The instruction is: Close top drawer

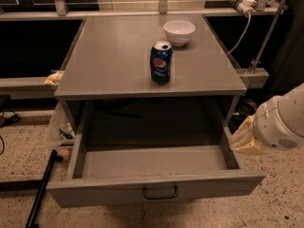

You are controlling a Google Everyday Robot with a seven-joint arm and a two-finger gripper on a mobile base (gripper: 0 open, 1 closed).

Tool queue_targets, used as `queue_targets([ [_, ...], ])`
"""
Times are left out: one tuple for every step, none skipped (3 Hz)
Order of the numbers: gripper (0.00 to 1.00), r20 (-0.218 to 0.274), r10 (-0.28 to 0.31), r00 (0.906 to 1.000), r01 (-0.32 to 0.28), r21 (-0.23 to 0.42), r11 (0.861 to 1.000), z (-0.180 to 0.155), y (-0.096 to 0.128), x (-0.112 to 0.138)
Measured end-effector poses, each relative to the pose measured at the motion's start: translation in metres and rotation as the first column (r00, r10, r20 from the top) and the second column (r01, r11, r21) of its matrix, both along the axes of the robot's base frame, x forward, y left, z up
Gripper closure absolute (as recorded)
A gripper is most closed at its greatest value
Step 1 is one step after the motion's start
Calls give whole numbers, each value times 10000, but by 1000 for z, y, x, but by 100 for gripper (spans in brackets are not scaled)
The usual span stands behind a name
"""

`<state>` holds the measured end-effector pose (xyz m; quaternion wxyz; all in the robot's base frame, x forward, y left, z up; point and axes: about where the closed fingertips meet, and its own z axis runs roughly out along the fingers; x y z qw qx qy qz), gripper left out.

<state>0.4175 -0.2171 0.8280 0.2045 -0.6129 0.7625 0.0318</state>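
Observation:
The top drawer (156, 191) of the grey cabinet is pulled far out toward me. It is wide, shallow and empty inside, and its flat grey front carries a small black wire handle (160, 192). My gripper (246, 139) comes in from the right on a white arm (284, 120). It sits just outside the drawer's right side wall (229, 148), about level with its rim and close to it. The two lower drawers are hidden below the open one.
On the cabinet top (118, 65) stand a blue Pepsi can (161, 62) and a white bowl (179, 32). A black pole (42, 189) leans on the speckled floor at the left. A white cable (242, 25) and metal rails run behind the cabinet.

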Motion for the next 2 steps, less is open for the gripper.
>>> queue_targets([
  [100, -522, -229, 9984, 220, -178, 9996, -38, -16, -24],
  [100, -1149, -366, 9927, 377, 69, 9993, -84, -23, -52],
])
